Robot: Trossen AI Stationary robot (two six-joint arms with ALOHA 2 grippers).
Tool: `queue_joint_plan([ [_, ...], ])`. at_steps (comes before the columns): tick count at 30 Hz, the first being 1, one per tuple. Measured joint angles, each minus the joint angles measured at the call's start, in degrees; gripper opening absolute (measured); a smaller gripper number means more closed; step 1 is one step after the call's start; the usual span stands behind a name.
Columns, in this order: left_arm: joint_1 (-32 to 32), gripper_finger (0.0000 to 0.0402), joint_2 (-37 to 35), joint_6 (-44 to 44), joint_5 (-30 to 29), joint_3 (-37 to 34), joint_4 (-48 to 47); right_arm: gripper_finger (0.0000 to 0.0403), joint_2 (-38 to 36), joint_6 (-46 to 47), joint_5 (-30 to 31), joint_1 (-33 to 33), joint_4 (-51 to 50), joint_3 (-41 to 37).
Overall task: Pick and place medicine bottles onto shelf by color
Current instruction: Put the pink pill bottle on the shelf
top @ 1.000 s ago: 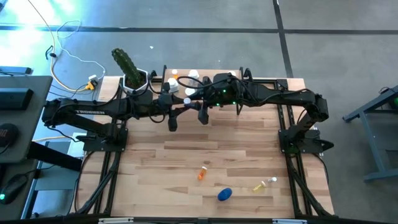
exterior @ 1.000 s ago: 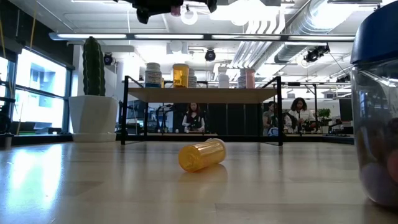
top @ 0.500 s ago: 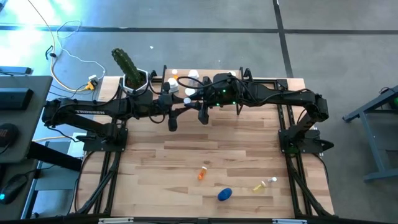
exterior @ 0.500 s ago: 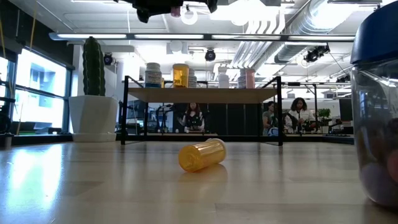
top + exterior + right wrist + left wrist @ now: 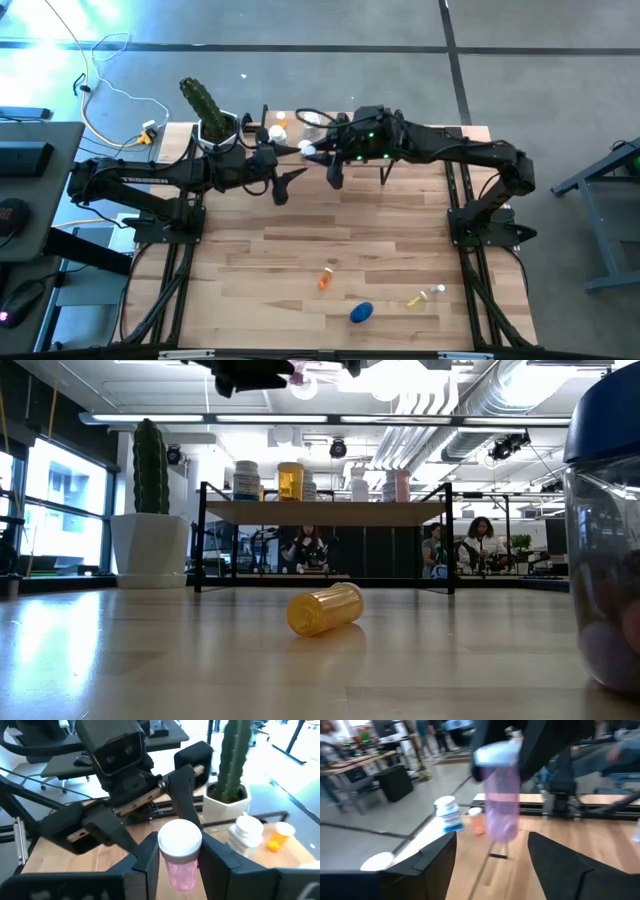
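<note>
Several bottles stand on the shelf [image 5: 325, 512]. Right gripper [image 5: 177, 852] clamps a pink bottle [image 5: 180, 855]; left gripper [image 5: 490, 857] spread, empty. Orange bottle [image 5: 325, 277], blue jar [image 5: 361, 313], yellowish bottle [image 5: 420, 297] remain at six o'clock.

pink bottle [image 5: 180, 862] with white cap, orange bottle [image 5: 324, 609], green cactus [image 5: 234, 755]

We see only part of a big blue-capped jar [image 5: 610, 530], cut off by the low view's edge, and a motion-blurred pink bottle [image 5: 501, 802].
</note>
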Motion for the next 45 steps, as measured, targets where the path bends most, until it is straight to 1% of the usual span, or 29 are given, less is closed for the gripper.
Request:
queue_joint_plan([
  [3,0.00,0.0244,-0.23,0.00,-2.38,0.00,0.20,0.0097,-1.91,-0.21,0.08,-1.36,-1.43,0.00],
  [8,0.00,0.0243,-0.23,-0.07,-4.10,0.00,0.39,0.0097,-5.60,-0.27,0.13,-4.02,-3.76,0.00],
  [23,0.00,0.0241,-0.23,-0.09,-6.37,0.00,0.55,0.0097,-15.83,-6.58,-0.11,-13.55,-12.54,0.00],
  [26,0.00,0.0241,-0.23,-0.11,-6.40,0.00,0.54,0.0097,-16.11,-6.44,-2.34,-15.27,-14.74,-0.78],
  [28,0.00,0.0241,-0.23,-0.11,-6.40,0.00,0.52,0.0098,-16.38,-5.72,-4.42,-15.75,-12.07,-4.41],
  [30,0.00,0.0241,-0.23,-0.09,-6.40,0.00,0.50,0.0098,-16.85,-4.11,-5.22,-16.26,-7.59,-9.68],
  [33,0.00,0.0241,-0.23,-0.09,-6.40,0.00,0.50,0.0098,-17.27,-0.86,-5.38,-16.78,-0.13,-16.96],
  [37,0.00,0.0241,-0.23,0.00,-6.38,0.00,0.45,0.0099,-16.55,1.76,-6.12,-16.49,9.40,-24.07],
  [41,-0.02,0.0241,-0.23,0.04,-7.53,0.00,0.39,0.0099,-14.99,2.96,-6.18,-15.75,16.59,-28.69],
  [45,0.00,0.0241,-0.23,0.03,-10.15,0.00,0.40,0.0099,-12.13,2.08,-5.90,-14.27,19.70,-30.01],
])
